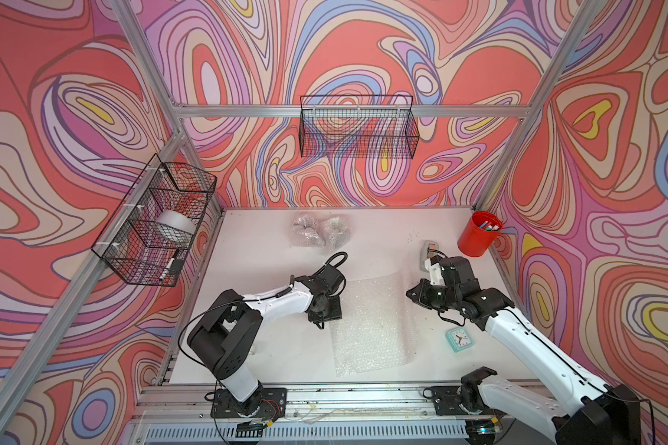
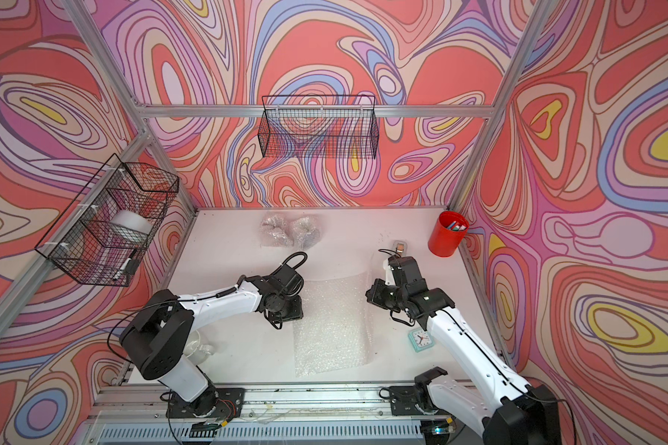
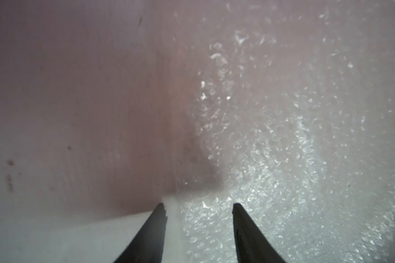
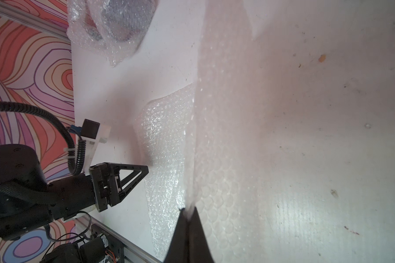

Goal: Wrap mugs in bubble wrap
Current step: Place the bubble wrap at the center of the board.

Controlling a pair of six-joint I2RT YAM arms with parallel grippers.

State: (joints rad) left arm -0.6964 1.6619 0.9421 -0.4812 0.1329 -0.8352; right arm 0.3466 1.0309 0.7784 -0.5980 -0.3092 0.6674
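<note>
Two wrapped bundles (image 1: pixel 307 231) at table (image 1: pixel 255 262) back, seemingly done. Glass mug (image 2: pixel 197 345) bare beside left arm (image 2: pixel 159 346). Right gripper (image 4: pixel 188 208) pinches bubble wrap sheet (image 1: pixel 375 327) edge mid-table; left gripper (image 3: pixel 198 204) jaws apart at opposite edge.

place: robot lab cell | cues: alu frame (image 1: pixel 247 111), printed backdrop (image 1: pixel 363 50)
</note>
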